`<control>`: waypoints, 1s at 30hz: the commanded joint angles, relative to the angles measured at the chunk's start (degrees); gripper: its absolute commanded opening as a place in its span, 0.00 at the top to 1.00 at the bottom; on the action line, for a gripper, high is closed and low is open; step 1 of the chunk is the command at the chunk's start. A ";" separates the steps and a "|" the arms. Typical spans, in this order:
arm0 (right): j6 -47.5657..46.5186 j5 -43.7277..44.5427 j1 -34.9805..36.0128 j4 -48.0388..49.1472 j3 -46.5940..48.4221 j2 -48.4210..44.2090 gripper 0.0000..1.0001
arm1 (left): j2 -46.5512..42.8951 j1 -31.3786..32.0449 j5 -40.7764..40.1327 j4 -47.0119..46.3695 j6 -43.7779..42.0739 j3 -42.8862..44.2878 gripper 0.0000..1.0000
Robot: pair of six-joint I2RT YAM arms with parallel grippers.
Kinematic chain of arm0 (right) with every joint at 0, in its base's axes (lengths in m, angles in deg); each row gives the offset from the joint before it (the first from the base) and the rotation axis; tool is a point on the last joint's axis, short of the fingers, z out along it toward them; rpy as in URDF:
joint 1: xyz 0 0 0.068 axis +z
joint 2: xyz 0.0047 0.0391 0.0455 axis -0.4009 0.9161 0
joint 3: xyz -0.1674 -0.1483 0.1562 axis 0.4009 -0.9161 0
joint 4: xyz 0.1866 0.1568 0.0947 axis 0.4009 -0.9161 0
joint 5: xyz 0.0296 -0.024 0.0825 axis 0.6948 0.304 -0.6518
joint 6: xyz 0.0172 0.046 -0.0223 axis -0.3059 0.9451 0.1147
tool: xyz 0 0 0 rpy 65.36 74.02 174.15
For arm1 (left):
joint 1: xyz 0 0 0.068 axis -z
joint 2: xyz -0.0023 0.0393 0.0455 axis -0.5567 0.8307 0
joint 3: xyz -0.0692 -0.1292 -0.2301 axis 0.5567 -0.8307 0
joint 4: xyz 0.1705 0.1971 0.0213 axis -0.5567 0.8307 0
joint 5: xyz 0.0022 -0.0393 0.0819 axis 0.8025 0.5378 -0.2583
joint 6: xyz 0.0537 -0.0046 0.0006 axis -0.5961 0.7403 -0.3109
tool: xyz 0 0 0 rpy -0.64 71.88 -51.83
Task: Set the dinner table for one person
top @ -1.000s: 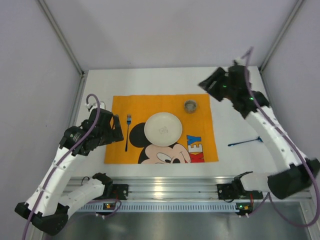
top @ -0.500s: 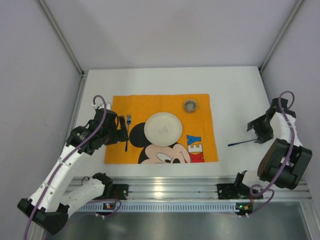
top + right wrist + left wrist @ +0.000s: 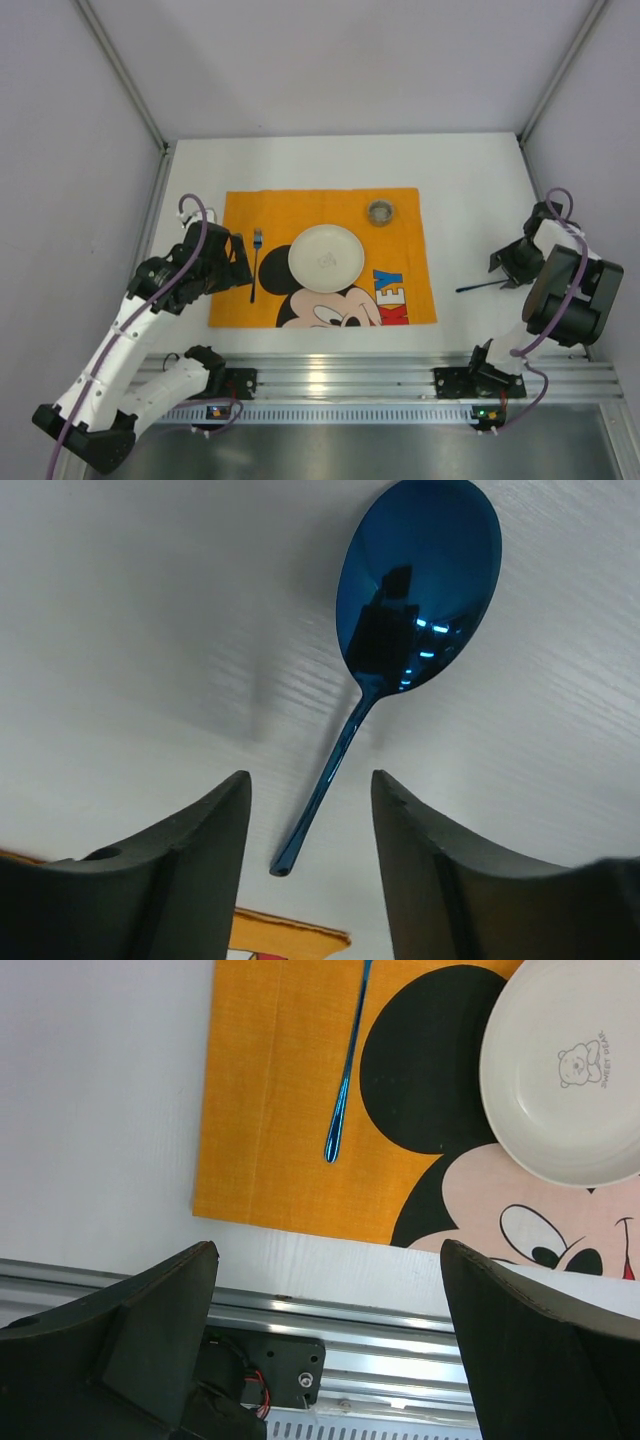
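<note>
Shows the right arm [image 3: 565, 290] folded tight by the right edge, with the right gripper [image 3: 310, 825] low over the dinner table [image 3: 470, 175], fingers spread either side of the blue spoon [image 3: 415, 590] handle, holding nothing. Finds the left gripper [image 3: 325, 1300] parted wide too, above the near left corner of the orange placemat [image 3: 270, 1110]. Leaves the dinner table plain white and matte beneath both arms, railed in silver along the near edge.

One each: plate [image 3: 326, 257], fork [image 3: 254, 266], spoon [image 3: 489, 285], cup [image 3: 380, 212], placemat [image 3: 405, 235].
</note>
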 commanded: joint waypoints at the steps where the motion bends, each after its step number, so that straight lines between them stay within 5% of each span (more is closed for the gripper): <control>1: -0.15 1.60 -0.16 3.79 -0.95 1.50 0.52 | 0.53 -0.35 -2.28 1.37 0.75 1.56 0.02; 11: -0.42 1.78 0.80 10.12 -1.83 6.59 1.00 | 4.14 -0.26 -2.02 0.32 0.48 2.27 0.01; 19: -1.82 3.53 7.47 4.97 6.40 2.74 1.00 | 7.74 -0.26 -0.44 -2.32 -0.92 3.59 0.02; 30: -6.48 17.95 39.19 -15.18 27.88 1.32 1.00 | 7.75 -0.26 1.76 -5.13 -2.86 3.59 0.02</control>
